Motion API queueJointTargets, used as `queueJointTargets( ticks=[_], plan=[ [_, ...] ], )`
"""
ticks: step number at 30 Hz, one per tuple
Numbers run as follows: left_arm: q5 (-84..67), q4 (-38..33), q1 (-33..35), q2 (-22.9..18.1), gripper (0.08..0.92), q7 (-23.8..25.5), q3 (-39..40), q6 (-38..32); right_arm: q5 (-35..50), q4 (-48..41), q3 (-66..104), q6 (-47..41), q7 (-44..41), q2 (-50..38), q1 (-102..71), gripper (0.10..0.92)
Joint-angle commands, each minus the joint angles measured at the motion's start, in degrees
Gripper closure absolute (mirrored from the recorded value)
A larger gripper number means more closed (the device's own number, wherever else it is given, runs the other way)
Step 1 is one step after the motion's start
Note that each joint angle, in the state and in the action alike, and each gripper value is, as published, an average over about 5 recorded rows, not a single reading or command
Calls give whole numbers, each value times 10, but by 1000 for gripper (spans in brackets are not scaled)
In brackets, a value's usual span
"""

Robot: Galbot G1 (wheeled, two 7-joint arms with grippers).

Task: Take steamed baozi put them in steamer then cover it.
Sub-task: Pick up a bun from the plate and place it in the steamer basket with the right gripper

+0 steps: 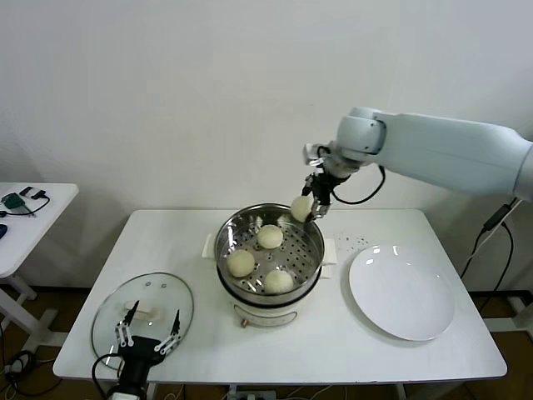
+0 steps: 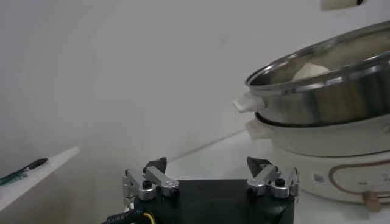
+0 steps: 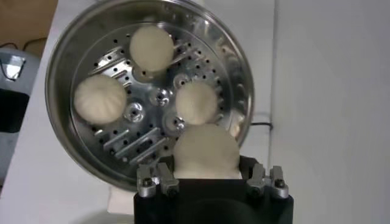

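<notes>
**Trainee:** Start from the left of the head view. What do you have?

**Operator:** At the lower left I see the glass lid (image 1: pixel 142 310) lying flat on the worktop (image 1: pixel 166 242). My left claw (image 1: pixel 150 332) hovers at its near edge, released, fingers spread and holding nothing. I judge it is parked there so it is handy for the covering step, which is not yet done.

**Trainee:** And the middle of the frame?

**Operator:** The steamer (image 1: pixel 312 260) stands at centre on its white base. Three steamed baozi (image 1: pixel 270 236) rest on the perforated tray, spaced apart from each other, which leaves room at the upper right of the tray.

**Trainee:** Where is the last one?

**Operator:** My right claw (image 1: pixel 310 208) is clenched on the fourth bun (image 1: pixel 301 208), just above the steamer's far right rim, upper centre of the frame. In the right wrist view that bun (image 3: pixel 205 150) sits between the fingers with the tray below it. I hold it above the rim so it clears the wall before going down.

**Trainee:** And on the right?

**Operator:** A white plate (image 1: pixel 401 292), middle right, with no buns left on it. So I judge loading is nearly finished.
</notes>
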Motion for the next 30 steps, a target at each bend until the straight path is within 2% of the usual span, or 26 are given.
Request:
queueJointTargets(
  ticks=[1, 18, 25, 30],
  plan=[
    [-1, -7, -11, -1, 177, 1, 9, 9, 46, 22, -74, -27, 27, 62, 4, 347],
    [-5, 8, -34, 2, 177, 1, 6, 14, 11, -20, -82, -24, 27, 77, -53, 337],
    [-5, 10, -37, 4, 177, 1, 6, 15, 12, -23, -72, -21, 19, 71, -56, 223],
    [-4, 12, -37, 6, 177, 1, 5, 15, 9, -21, -58, -11, 5, 56, -39, 203]
  ],
)
